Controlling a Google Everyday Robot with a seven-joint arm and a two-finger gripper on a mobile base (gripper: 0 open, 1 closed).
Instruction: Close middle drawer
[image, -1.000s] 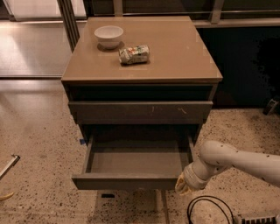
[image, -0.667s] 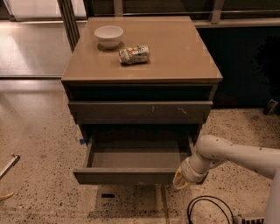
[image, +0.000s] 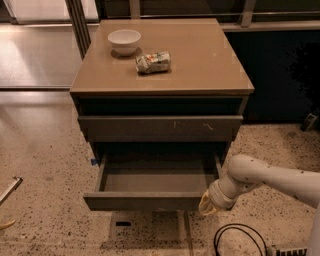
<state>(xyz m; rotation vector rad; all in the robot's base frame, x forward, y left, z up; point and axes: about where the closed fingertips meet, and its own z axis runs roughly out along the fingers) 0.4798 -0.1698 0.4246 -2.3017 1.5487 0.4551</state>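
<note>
The middle drawer (image: 145, 201) of a brown cabinet stands pulled out toward me. Its front is plain and dark grey-brown, and its grey tray-like inside (image: 157, 181) holds nothing. My gripper (image: 206, 204) is at the right end of the drawer's front, right against its corner, at the end of my white arm (image: 270, 177), which reaches in from the right. The narrowest, lowest front is hidden under the open drawer.
The taller front with pale scratch marks (image: 160, 127) sits shut above. A white bowl (image: 124, 40) and a crumpled packet (image: 153, 62) lie on the cabinet top (image: 210, 60). A black cable (image: 235, 240) loops on the speckled floor at the lower right.
The drawer front has slid a little way back toward the cabinet. My gripper has moved with it, staying at its right end.
</note>
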